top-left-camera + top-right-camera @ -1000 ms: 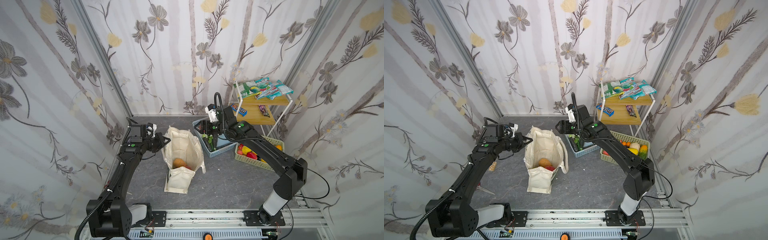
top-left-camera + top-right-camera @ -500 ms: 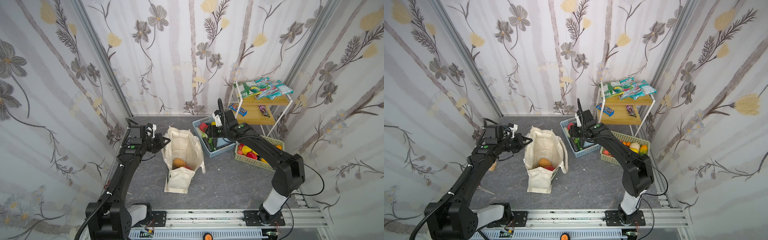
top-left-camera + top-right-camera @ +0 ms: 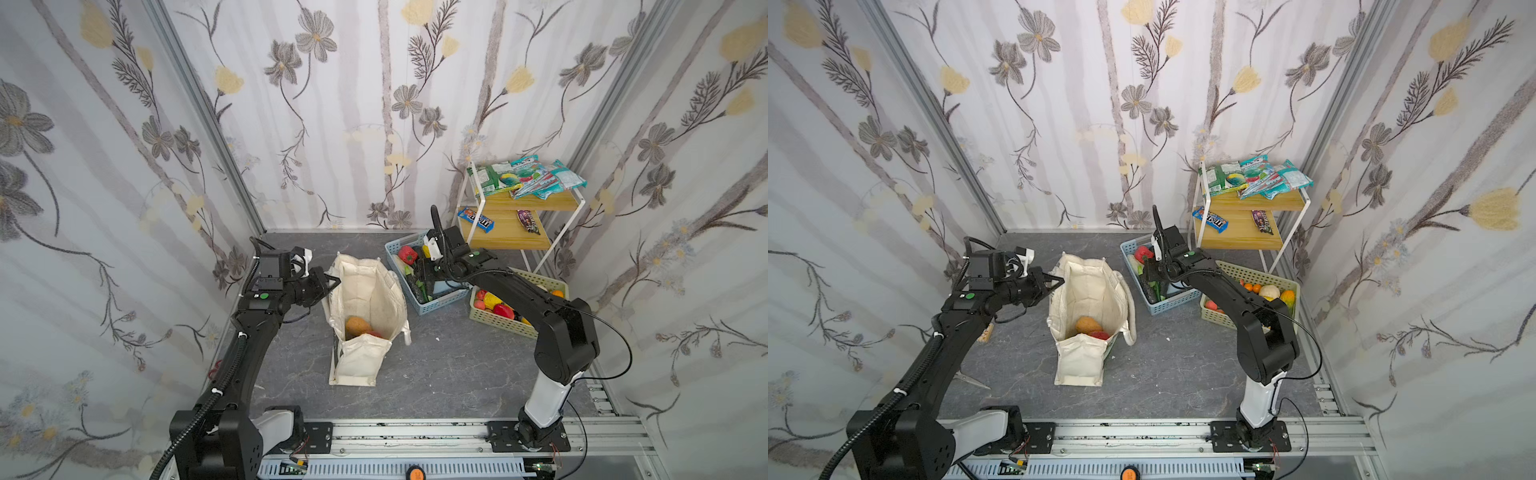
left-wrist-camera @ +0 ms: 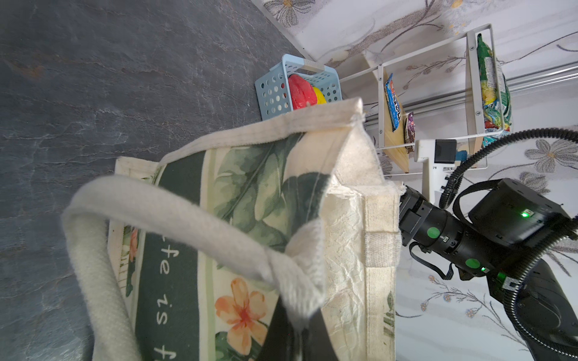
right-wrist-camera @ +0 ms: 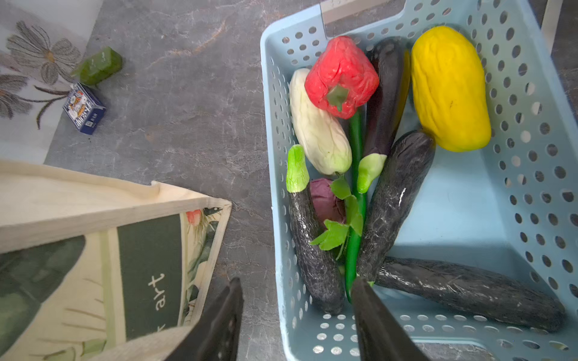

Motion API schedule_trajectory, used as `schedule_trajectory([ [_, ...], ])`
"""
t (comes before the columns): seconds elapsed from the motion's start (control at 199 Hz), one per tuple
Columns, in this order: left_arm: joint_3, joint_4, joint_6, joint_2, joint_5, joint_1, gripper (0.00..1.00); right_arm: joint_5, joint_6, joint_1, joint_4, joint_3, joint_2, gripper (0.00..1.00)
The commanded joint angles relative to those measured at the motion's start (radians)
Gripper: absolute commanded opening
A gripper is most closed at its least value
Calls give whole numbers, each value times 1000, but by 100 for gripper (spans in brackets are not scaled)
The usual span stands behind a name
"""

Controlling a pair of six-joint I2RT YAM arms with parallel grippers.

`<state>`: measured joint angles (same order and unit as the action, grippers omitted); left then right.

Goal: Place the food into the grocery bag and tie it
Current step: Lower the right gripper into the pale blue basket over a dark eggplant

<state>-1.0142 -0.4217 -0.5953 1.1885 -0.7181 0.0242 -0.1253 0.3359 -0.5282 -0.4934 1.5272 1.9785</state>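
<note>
One cream floral grocery bag, open, brown food inside

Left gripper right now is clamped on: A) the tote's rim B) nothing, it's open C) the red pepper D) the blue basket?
A: in the left wrist view the left gripper is shut, with the cream top rim of the grocery bag pinched between its fingers.
</note>
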Motion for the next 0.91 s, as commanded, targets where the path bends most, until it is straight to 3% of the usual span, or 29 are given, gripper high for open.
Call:
schedule_trajectory([
  [0.0, 2, 38, 1, -6, -1, -1, 0, -24, -28, 0, 22, -5, 23, 50],
  [0.552, -3, 29, -4, -7, 3, -1, 0, -39, -29, -6, 29, -41, 97, 38],
  [0.903, 2, 38, -11, -8, 8, -1, 0, -42, -28, -7, 29, -12, 150, 39],
])
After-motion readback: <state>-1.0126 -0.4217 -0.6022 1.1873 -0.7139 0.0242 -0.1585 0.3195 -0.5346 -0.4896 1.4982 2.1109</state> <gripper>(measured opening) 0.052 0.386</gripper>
